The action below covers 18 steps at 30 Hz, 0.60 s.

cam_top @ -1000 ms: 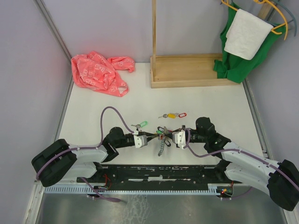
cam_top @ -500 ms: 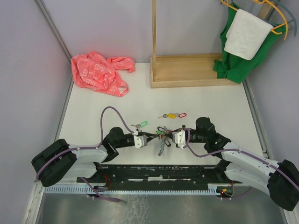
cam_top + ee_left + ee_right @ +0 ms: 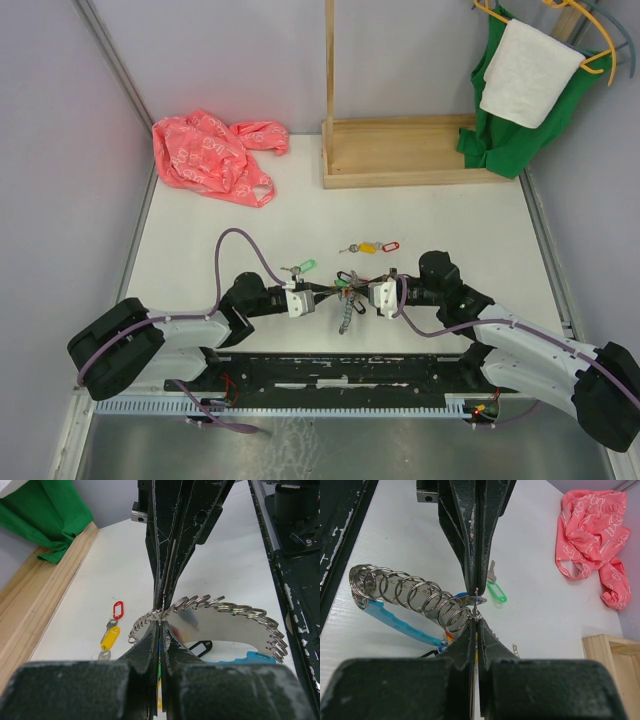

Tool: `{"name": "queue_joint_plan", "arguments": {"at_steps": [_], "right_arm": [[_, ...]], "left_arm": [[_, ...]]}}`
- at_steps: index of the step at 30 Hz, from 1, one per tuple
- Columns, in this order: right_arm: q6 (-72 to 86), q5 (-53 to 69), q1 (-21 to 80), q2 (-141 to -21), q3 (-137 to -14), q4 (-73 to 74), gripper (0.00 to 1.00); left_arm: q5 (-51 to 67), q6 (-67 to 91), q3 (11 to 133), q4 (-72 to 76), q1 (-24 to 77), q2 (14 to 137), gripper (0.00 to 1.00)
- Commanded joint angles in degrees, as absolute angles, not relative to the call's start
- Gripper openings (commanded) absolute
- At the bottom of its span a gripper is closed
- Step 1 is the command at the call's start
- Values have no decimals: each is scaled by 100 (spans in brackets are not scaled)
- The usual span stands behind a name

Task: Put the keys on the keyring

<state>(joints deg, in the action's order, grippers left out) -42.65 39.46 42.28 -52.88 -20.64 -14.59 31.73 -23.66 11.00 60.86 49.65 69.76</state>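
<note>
The keyring (image 3: pixel 346 312) hangs between my two grippers at the table's near middle. It is a coil of silver rings (image 3: pixel 225 611) (image 3: pixel 410 594) with a light-blue sleeve (image 3: pixel 252 658) (image 3: pixel 395 623) and coloured tags under it. My left gripper (image 3: pixel 336 292) (image 3: pixel 159 623) and right gripper (image 3: pixel 353 293) (image 3: pixel 476 620) meet tip to tip. Each is shut on a thin metal loop at the coil's end. A key with a green tag (image 3: pixel 303 267) (image 3: pixel 496 591) lies just behind the left gripper. Keys with yellow and red tags (image 3: pixel 372 246) (image 3: pixel 113 627) lie farther back.
A crumpled pink cloth lies at the back left. A wooden stand with a flat base (image 3: pixel 405 150) sits at the back, with green cloth (image 3: pixel 510 130) and a white towel (image 3: pixel 525 75) on hangers to its right. A black tag (image 3: pixel 201 647) lies under the keyring.
</note>
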Motion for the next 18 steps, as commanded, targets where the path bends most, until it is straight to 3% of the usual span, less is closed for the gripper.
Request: {"name": "queue_joint_plan", "arguments": {"at_steps": [1,18], "right_arm": [[-4186,4060,4245,-5246,-2136,-1902,1],[-4200,3858,4244,-5153,-2083,-1840,1]], "left_arm": [[3269,-2232,1316,6476,5010,6970,3],[3199,-2245,1321,6373,5009,6982,3]]}}
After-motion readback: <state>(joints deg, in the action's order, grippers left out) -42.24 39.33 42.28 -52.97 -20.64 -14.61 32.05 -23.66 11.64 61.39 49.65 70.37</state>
